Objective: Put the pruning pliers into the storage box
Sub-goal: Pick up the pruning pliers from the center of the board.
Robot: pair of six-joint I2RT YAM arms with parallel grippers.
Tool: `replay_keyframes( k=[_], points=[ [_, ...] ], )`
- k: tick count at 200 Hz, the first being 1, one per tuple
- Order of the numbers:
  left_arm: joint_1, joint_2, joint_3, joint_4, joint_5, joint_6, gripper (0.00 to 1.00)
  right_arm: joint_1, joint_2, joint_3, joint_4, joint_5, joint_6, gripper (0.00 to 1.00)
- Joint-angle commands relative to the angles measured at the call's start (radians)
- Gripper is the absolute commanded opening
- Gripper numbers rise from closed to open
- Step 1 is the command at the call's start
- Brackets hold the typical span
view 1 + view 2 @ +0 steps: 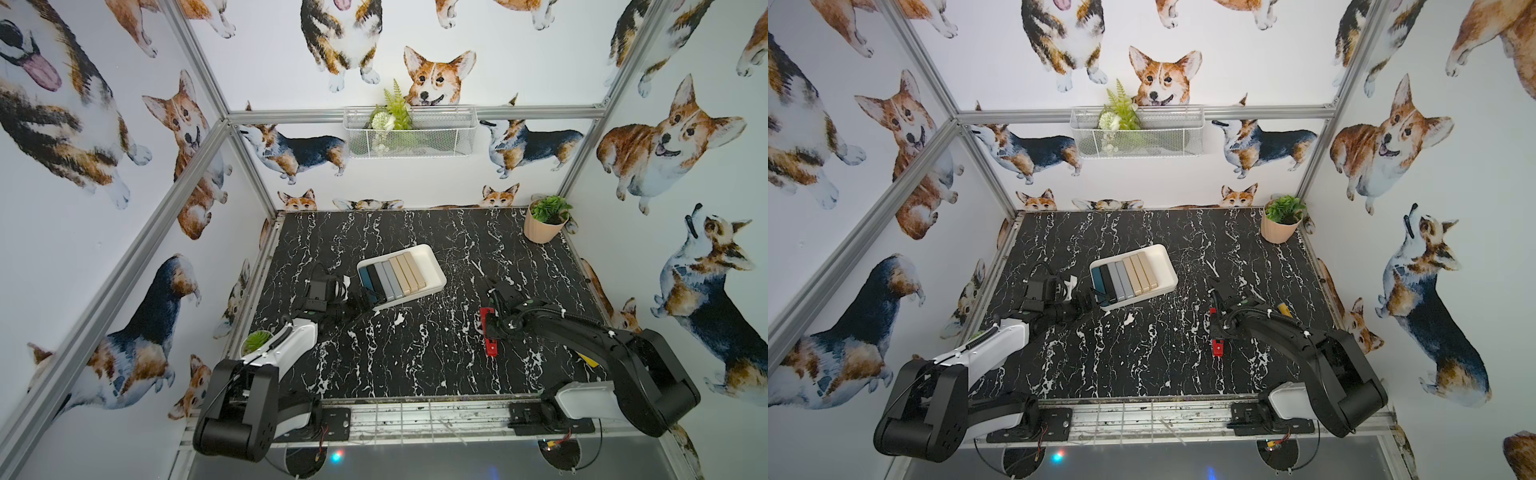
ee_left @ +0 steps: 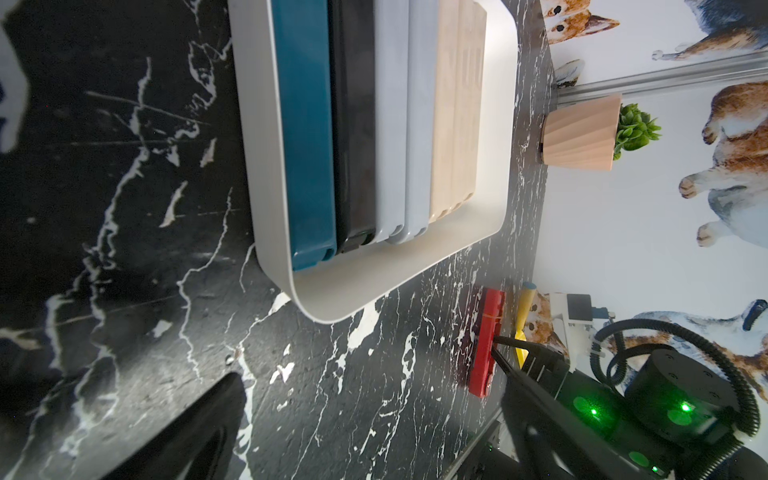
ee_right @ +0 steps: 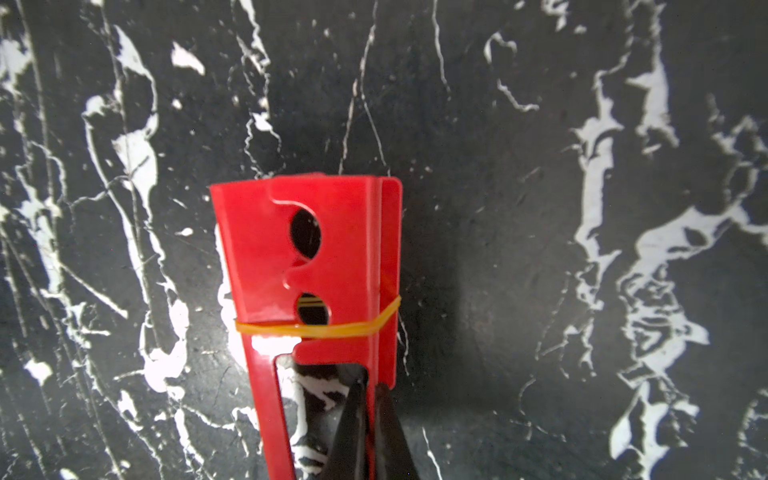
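Partly under the right arm (image 1: pixel 1291 332), yellow shovel (image 1: pixel 1283 308) lies near red pliers (image 1: pixel 1217 347).

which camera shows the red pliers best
The right wrist view: the red pliers sit large and central, slots and yellow rubber band sharp, the right end effector pinching one wall. In both top views they look small, half hidden under the right arm. The left wrist view shows them edge-on.

Red pruning pliers (image 3: pixel 257 257), yellow band (image 3: pixel 316 329) around them, right claw (image 3: pixel 371 388) clamped on their edge, marbled tabletop (image 3: pixel 540 166)
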Motion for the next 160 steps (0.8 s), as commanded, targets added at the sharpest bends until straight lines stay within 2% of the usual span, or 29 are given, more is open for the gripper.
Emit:
replay_keyframes(
  k=[1,42,83,160],
  points=[
    [-0.001,0.004,-0.004,0.028,-0.004,-0.005,1.00,-0.002,0.003,0.008,0.007,-0.011,-0.008,0.00],
    [-0.001,-0.009,0.006,0.027,-0.001,0.001,1.00,-0.001,-0.010,0.042,-0.019,-0.009,-0.021,0.00],
    [-0.001,-0.006,0.015,0.030,0.002,0.002,1.00,-0.001,-0.010,0.139,-0.081,0.001,-0.061,0.00],
    [-0.001,-0.015,0.033,0.032,0.009,-0.001,1.00,-0.002,0.059,0.289,-0.114,-0.007,-0.121,0.00]
  ],
)
